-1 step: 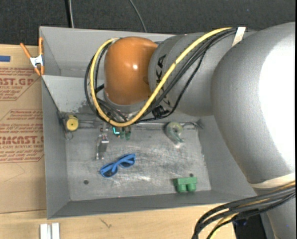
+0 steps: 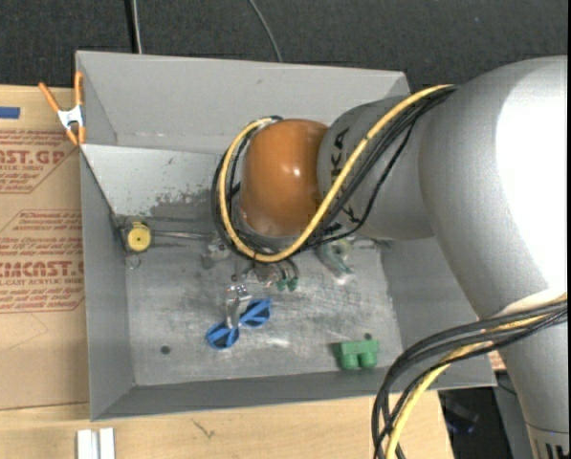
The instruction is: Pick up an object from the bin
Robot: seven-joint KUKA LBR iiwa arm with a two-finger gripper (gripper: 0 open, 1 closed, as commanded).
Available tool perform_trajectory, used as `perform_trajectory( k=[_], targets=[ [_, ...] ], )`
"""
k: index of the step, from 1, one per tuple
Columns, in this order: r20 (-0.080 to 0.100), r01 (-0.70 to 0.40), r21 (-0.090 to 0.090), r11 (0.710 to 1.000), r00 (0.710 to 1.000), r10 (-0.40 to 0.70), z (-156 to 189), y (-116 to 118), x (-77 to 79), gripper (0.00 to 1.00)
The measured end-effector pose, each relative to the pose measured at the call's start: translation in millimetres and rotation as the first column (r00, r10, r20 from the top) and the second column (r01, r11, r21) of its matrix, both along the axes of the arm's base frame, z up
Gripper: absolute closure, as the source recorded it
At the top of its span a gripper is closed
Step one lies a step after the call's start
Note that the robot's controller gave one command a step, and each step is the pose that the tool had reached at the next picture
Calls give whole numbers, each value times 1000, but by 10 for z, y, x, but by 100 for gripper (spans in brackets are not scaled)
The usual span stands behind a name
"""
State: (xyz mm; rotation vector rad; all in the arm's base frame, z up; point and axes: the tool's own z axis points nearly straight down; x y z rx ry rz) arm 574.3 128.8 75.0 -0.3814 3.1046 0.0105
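My gripper [image 2: 237, 296] hangs low over the middle of the bin floor, under the arm's wrist. Right below its tip lies a small blue thing [image 2: 239, 325] with two looped ends, like a little pair of scissors or a clip; the tip is at or just above its upper end. A green block [image 2: 358, 353] rests near the bin's front right corner. A small yellow round thing [image 2: 137, 237] sits at the left wall.
A pale, partly clear thing [image 2: 340, 258] lies at the back right, half under the arm. The arm covers the bin's back right part. Bare floor shows at the front left.
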Motion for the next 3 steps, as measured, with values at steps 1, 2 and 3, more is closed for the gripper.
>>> perform_trajectory(
  k=[1,2,3],
  targets=[
    [13,-194,-4,981,981,194,14,-592,-413,0],
    [-12,-399,-10,917,917,399,493,-1140,-952,0],
    [12,-415,-12,910,909,416,-17,-1515,-873,0]
  ],
)
